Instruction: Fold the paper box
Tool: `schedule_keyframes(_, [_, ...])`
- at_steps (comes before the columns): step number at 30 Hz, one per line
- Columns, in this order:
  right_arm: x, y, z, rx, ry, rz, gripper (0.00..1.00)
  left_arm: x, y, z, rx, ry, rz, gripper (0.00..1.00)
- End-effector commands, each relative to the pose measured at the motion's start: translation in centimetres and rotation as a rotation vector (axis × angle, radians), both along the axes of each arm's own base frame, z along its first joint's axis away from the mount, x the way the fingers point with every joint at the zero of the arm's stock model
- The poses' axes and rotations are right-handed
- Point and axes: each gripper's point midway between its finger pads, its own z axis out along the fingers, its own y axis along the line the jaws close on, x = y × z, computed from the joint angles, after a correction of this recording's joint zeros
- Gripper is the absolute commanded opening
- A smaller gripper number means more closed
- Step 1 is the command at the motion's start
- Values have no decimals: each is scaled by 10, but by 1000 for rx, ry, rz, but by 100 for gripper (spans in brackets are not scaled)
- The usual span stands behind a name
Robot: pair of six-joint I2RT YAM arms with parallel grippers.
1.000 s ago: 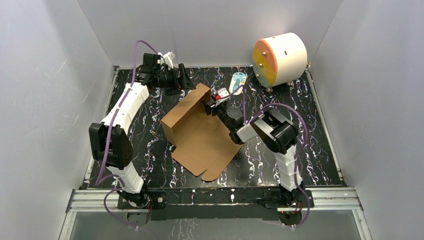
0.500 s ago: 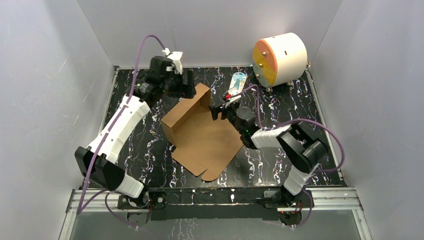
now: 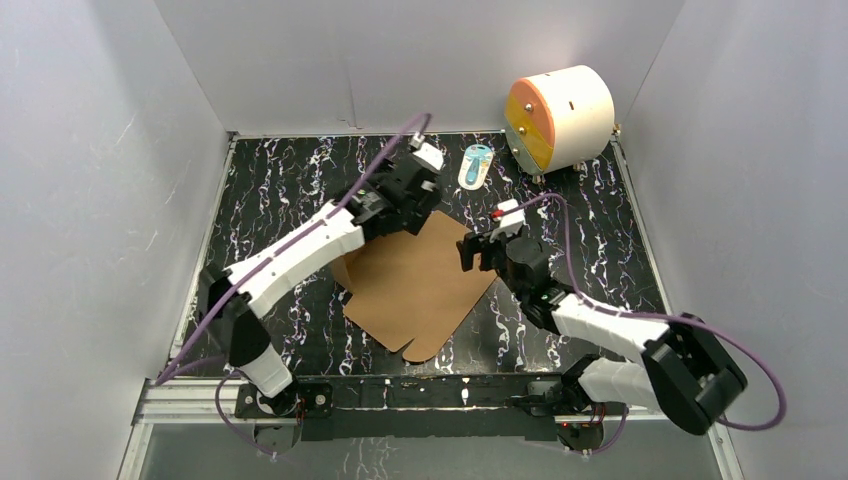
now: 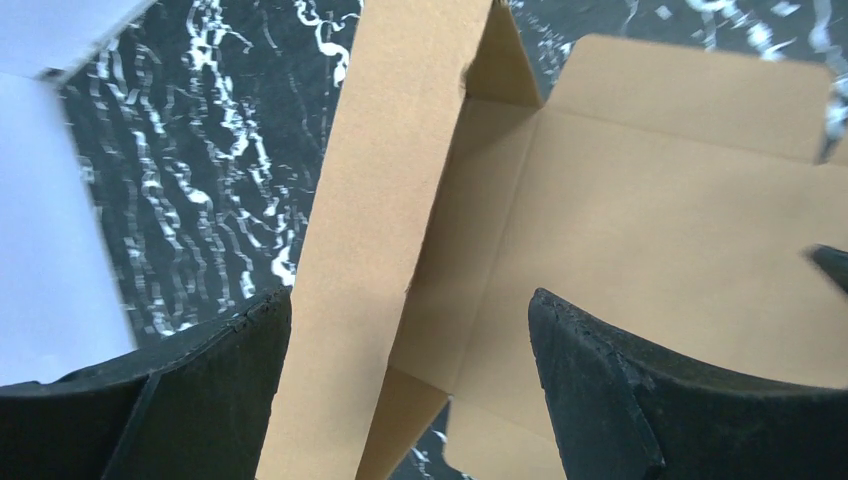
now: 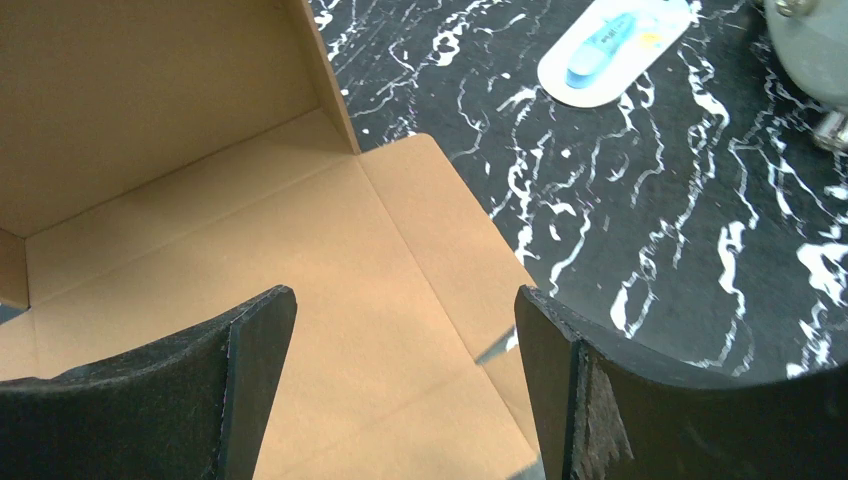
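Down at the near edge of the table (image 3: 280,180), the paper box (image 3: 415,290) lay mid-table as plain brown cardboard, its rounded tab (image 3: 425,348) flat and pointing at the arm bases, with nothing folded at that end. Moving up, the broad base panel lay flat, its crease lines clear in the right wrist view. The right claw (image 5: 405,290) hung over that panel near the box's right edge, spread wide and gripping nothing. Its tips were well clear of the card. Farther in, the left arm reached across, and the left claw (image 4: 410,295) was also spread. It hovered well above a side wall (image 4: 380,200) that stood raised and leaning, with neither finger down beside it, not pinching. My read: the job was in the wall-raising step, early to middling, with the lid end not yet begun. The next move looked to call for closing on or nudging that wall upright while the right claw pinned the base so the sheet would not skid. Beyond the box, toward the far right corner, sat a blue-and-white packet (image 3: 477,165) and the white-and-orange cylinder (image 3: 560,115), both well apart from the cardboard.
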Motion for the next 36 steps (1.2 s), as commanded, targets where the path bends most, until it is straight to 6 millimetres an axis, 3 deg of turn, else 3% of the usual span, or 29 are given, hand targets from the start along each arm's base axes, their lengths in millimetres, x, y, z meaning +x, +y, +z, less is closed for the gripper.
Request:
schedule_keyframes(1, [-13,-25,11,47,5,-77,89,9,23,7,288,-121,93,85])
schedule_keyframes(8, [-24,-44,25,63,-28,-115,89,24,29,-8,453,-174,134,81])
schedule_keyframes(16, [-27,-55,36,49,-58,-134,89,33,31,-28,501,-163,127,65])
schedule_keyframes(19, [-29,-59,37,49,-62,-144,89,38,36,-35,479,-140,133,60])
schedule_keyframes(28, [-34,-65,44,51,-80,-148,89,47,60,-47,355,-59,169,32])
schedule_keyframes(36, [-39,-69,64,49,-109,-136,88,51,97,-58,133,58,263,29])
